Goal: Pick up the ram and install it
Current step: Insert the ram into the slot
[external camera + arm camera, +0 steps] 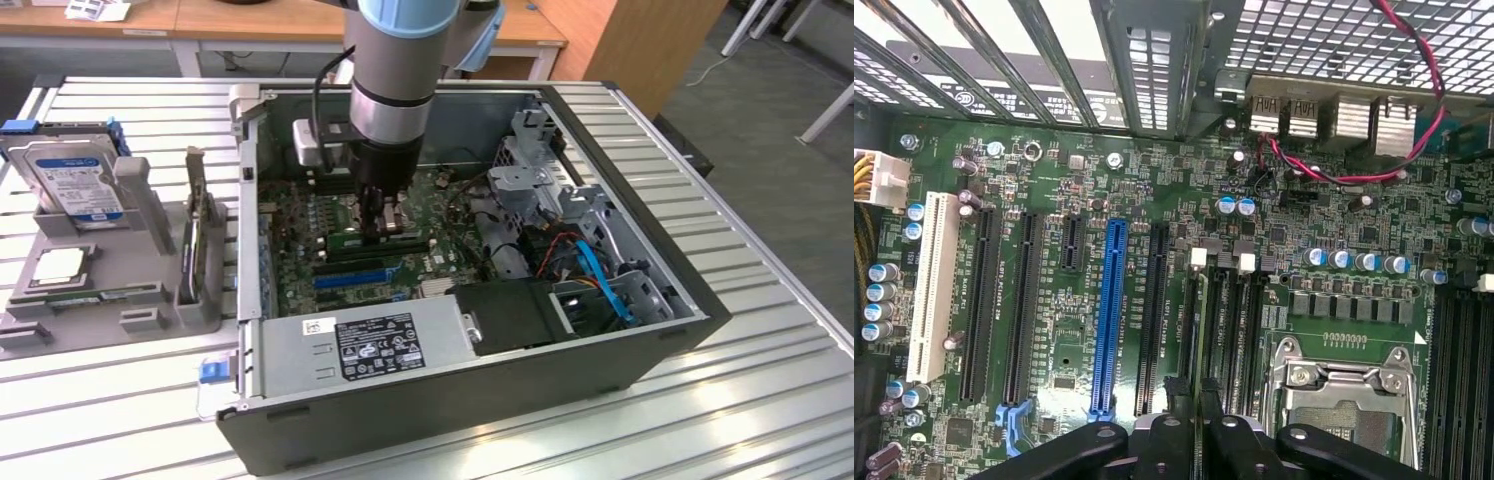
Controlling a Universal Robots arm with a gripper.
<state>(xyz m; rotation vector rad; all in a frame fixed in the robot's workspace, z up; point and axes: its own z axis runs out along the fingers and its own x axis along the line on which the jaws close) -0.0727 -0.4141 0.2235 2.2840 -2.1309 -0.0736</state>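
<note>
While the gripper [1197, 402] is clenched on it, the ram [1199, 330] stands on its long edge between the two black fingers [1176, 425]. In the wrist view it appears as a thin, greenish strip seen edge-on. It runs in line with a black memory slot, the one nearest the long black expansion slot [1150, 310] and one slot further from the blue expansion slot [1108, 310]. A white clip [1199, 257] sits at its far end. I cannot tell whether it is pressed fully into the slot or only resting on it. In the exterior view it is a narrow green stick lying across the motherboard under the arm's tip. Near the memory slots lies the processor socket [1344, 390] with its silver frame, and a red cable [1399, 70] loops near the rear ports.

The motherboard sits inside an open dark computer case [467, 430], with a labelled power supply [360, 345] at the near side and a blue cable [607, 285] at the exterior view's right. The case lies on a ribbed metal table [747, 400]. To the exterior view's left a grey fixture [147, 215] holds a hard drive [74, 180] and a square processor chip [60, 265]. Behind stand wooden desks [267, 18] and a grey floor [767, 100].
</note>
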